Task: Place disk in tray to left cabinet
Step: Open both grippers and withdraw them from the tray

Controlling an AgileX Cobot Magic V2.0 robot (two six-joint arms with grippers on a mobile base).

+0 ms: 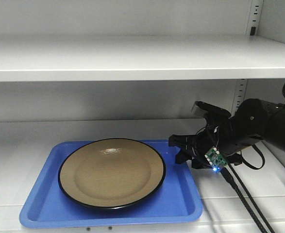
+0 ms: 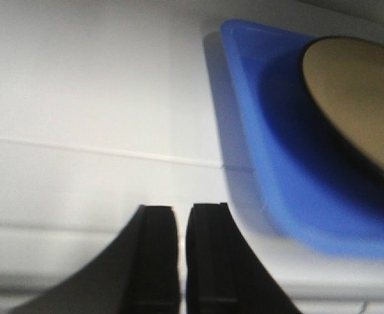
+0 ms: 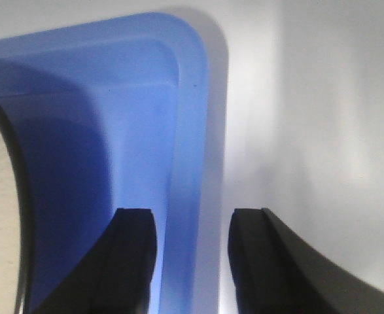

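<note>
The plate [image 1: 112, 172] is a glossy, rigid thing, probably ceramic or enamel, so it would chip if knocked and would slide easily on the smooth plastic beneath it. It lies flat in the middle of the blue tray [image 1: 40, 208], filling most of its width, and the tray itself rests on the lower shelf [image 1: 239, 191] of the white cabinet. The tray looks light and stiff with a low raised rim; that rim on either short side is the sensible place to grip, since the plate offers no edge that can be pinched without tipping it.

The right gripper [image 1: 180, 149] sits at the tray's right edge, its jaws parted moderately. In the right wrist view the rim [image 3: 186, 163] runs up between the two fingers [image 3: 134, 261], though whether they touch it is hard to say from that blurred picture. The left gripper [image 2: 182, 261] has its jaws almost closed with nothing between them, and it is moving fast, well back from the tray's left rim.
</note>
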